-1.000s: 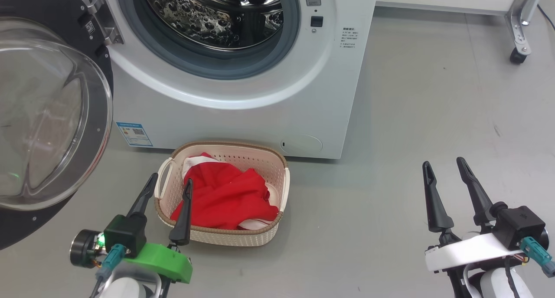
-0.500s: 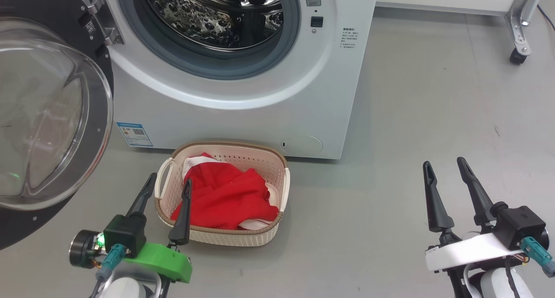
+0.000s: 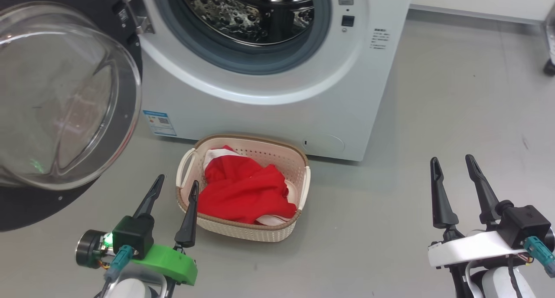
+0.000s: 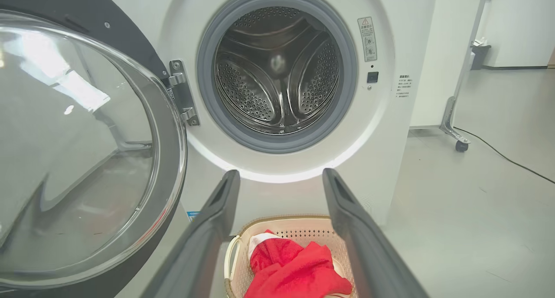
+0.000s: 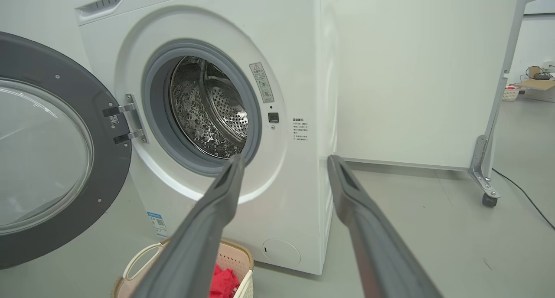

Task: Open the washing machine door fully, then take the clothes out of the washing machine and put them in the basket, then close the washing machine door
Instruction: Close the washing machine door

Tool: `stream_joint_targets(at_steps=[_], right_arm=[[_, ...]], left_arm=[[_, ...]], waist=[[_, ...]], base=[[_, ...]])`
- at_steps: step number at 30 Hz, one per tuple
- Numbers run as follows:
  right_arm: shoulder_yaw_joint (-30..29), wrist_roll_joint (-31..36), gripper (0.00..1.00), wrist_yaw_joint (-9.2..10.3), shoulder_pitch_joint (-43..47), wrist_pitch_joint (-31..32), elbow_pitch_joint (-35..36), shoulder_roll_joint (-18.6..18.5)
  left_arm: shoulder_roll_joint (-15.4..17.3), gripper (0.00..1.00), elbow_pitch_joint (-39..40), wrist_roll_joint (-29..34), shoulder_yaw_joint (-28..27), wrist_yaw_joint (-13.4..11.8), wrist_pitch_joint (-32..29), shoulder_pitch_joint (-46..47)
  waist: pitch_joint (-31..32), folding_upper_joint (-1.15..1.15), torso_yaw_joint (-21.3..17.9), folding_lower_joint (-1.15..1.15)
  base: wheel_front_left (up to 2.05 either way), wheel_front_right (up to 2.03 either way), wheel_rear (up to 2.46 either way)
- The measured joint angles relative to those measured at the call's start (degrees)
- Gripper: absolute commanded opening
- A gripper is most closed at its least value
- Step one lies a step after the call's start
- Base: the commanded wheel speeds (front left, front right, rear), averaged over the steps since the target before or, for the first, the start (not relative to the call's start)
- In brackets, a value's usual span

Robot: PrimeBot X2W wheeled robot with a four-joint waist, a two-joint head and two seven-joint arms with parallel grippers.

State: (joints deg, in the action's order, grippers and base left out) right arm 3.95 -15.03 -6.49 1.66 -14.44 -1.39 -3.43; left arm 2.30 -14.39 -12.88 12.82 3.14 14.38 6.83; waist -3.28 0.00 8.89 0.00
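Note:
The white washing machine [image 3: 269, 103] stands with its steel drum [image 4: 277, 72] bare inside. Its black-rimmed door [image 3: 60, 98] with the glass bowl is swung wide open to the left, also seen as the door [image 5: 47, 155] in the right wrist view. On the floor in front sits the cream basket [image 3: 277, 228] holding the red clothes [image 3: 247, 194], and the clothes [image 4: 295, 272] lie below my left fingers. My left gripper [image 3: 177, 185] is open just left of the basket's near corner. My right gripper [image 3: 453, 165] is open over bare floor at the right.
Grey floor spreads to the right of the machine. A white panel on a wheeled metal foot [image 5: 488, 189] stands behind and to the right, with a black cable [image 5: 524, 198] trailing on the floor past it.
The whole head view has shifted, so the machine and basket sit further right in it: the camera turned left. Both grippers stay open in the same stance.

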Motion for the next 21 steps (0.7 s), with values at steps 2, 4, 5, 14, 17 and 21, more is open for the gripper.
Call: stream_joint_targets(at_steps=[2,4,5,14,17,21], right_arm=[[0.09,0.0,1.0,0.0,0.0,0.0,0.11,0.0],[0.16,-0.01,1.0,0.0,0.0,0.0,0.15,0.0],[0.23,-0.01,1.0,0.0,0.0,0.0,0.15,0.0],[1.35,-0.08,1.0,-0.18,0.0,0.0,0.24,0.01],[1.69,-0.14,1.0,-0.46,0.0,0.0,0.26,0.02],[1.88,-0.47,1.0,-0.47,0.0,0.0,0.31,0.05]], left_arm=[[0.01,1.0,-0.11,0.38,-0.01,-0.34,0.0,0.0],[0.01,1.0,-0.24,0.38,-0.03,-0.51,0.0,0.0],[0.01,1.0,-0.29,0.38,-0.04,-0.59,0.0,0.0],[0.01,1.0,-0.32,0.37,-0.11,-1.16,0.0,0.01],[0.01,1.0,-0.31,0.37,-0.19,-1.19,0.0,0.01],[0.02,1.0,-0.22,0.37,-0.22,-1.27,0.0,0.01]], waist=[[-0.02,0.0,0.99,0.0],[-0.03,0.0,2.07,0.0],[-0.03,0.0,2.63,0.0],[0.16,0.0,8.37,0.0],[0.34,0.0,11.13,0.0],[0.48,0.0,13.83,0.0]], base=[[0.0,0.0,0.0],[0.0,0.0,0.0],[0.0,0.0,0.0],[0.0,0.0,0.0],[0.0,0.0,0.0],[0.0,0.0,0.0]])
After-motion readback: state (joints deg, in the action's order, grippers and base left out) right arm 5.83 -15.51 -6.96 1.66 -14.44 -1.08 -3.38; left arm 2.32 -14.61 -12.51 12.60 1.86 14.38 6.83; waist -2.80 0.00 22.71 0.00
